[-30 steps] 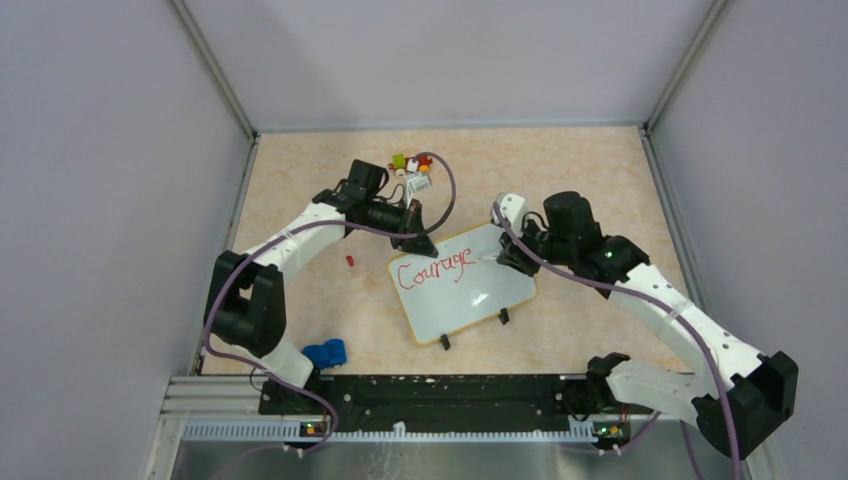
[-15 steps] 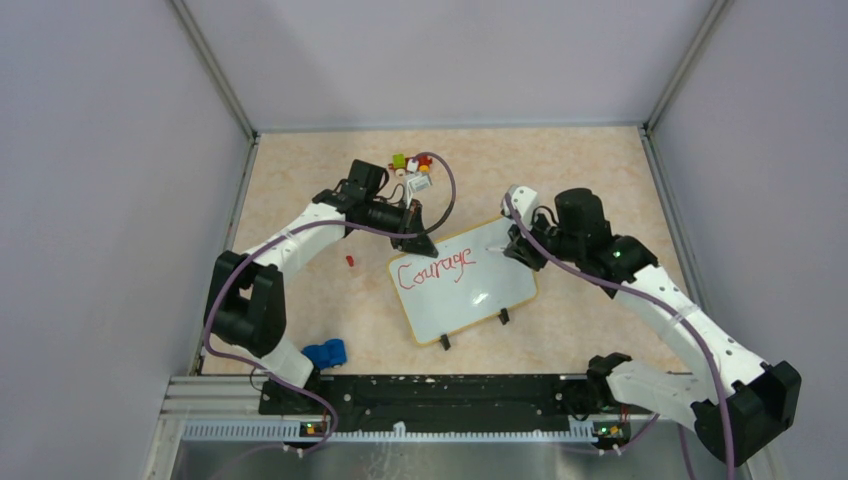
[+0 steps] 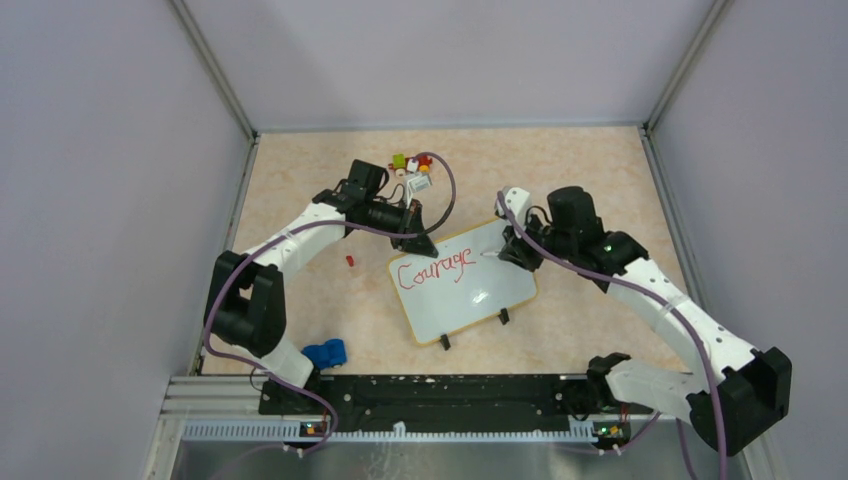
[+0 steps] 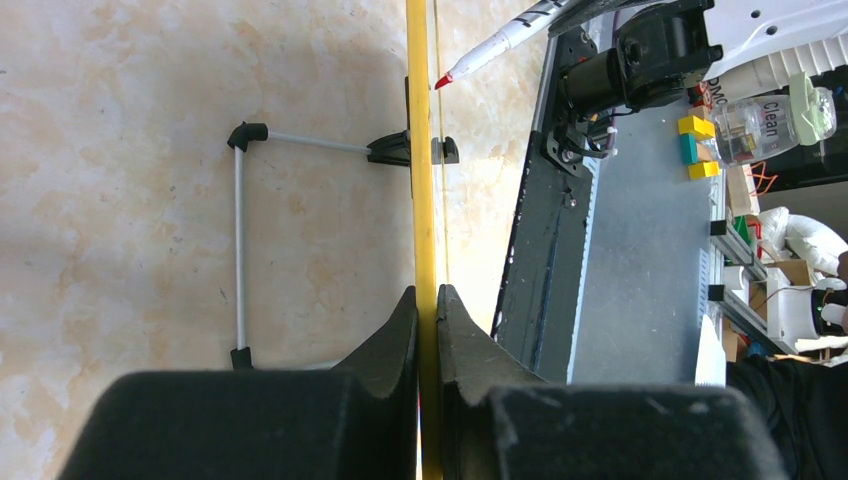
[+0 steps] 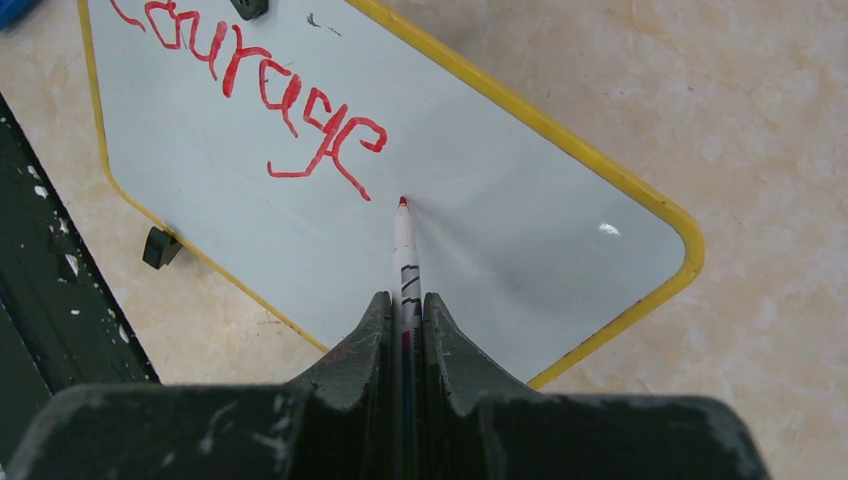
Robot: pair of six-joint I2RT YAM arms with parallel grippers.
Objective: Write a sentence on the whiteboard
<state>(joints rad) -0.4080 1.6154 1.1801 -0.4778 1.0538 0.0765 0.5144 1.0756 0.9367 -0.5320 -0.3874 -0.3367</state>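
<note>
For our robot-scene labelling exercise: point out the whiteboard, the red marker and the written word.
whiteboard (image 5: 520,250), right wrist view, bare white surface.
red marker (image 5: 405,262), right wrist view, white barrel just behind the tip.
written word "Courage" (image 3: 432,268), top external view, middle letters.

The whiteboard (image 5: 480,230) is glossy white with a yellow rim and black feet (image 5: 160,247); the writing (image 5: 270,100) on it is red. The marker (image 5: 405,262) is white with black print and a red tip. The left pincer (image 4: 427,300) and the right pincer (image 5: 404,305) are both matte black. The tabletop (image 5: 760,120) is beige, mottled like marble. The arms (image 3: 300,230) are white and black with purple cables (image 3: 452,195). A lump (image 3: 325,353) is blue and a tiny piece (image 3: 349,260) is red.
</note>
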